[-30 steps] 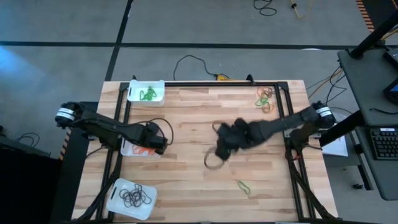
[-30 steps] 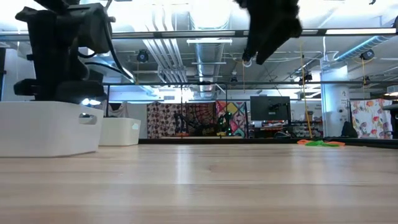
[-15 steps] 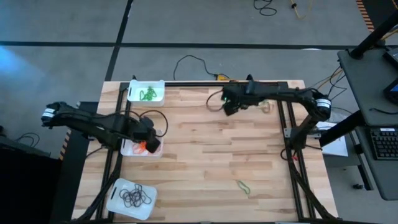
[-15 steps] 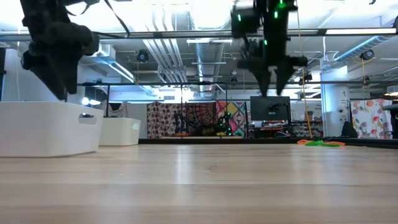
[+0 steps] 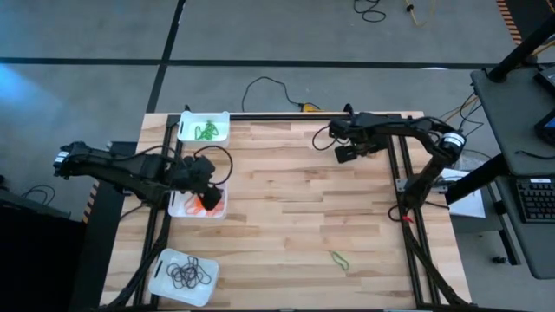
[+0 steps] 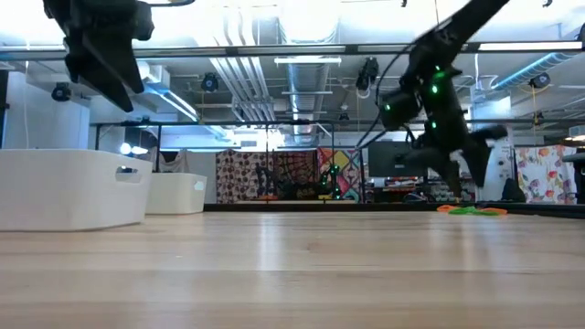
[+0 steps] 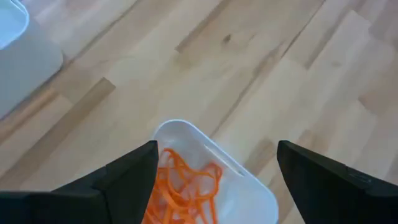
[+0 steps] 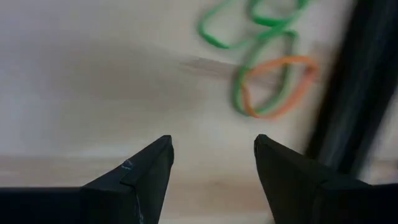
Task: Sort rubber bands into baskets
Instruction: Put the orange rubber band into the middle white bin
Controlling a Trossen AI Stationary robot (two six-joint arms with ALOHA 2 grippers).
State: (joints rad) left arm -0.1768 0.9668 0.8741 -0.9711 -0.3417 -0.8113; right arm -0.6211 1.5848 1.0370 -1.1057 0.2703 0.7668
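The left hand (image 5: pixel 205 170) hangs with fingers spread wide and empty just above the middle basket (image 5: pixel 212 209) of orange rubber bands (image 7: pixel 186 186), while the right hand (image 5: pixel 345 152), also open, reaches low toward loose green and orange bands (image 8: pixel 267 81) near the tabletop's (image 5: pixel 286 217) far right corner

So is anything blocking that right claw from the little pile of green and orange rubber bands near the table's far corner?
Nothing visible does. The right gripper is open, with bare wood between it and the green and orange rubber bands. A black frame bar runs just beyond them.
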